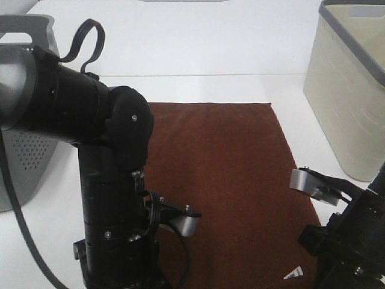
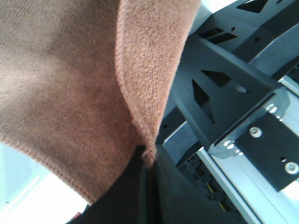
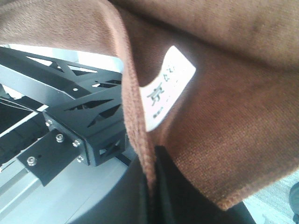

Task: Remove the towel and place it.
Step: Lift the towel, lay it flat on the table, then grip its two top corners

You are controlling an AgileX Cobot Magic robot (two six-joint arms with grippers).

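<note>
The dark reddish-brown towel lies spread over the white table between the two baskets. Its white tag is at the near right corner. In the left wrist view my left gripper is shut, pinching the towel's hem between its black fingers. In the right wrist view my right gripper is shut on the towel's edge, right beside the tag. In the exterior high view both sets of fingertips are hidden under the arms at the towel's near edge.
A grey perforated basket stands at the left and a beige basket at the right. My left arm covers the towel's near left part. Black and aluminium frame parts lie below the held edge.
</note>
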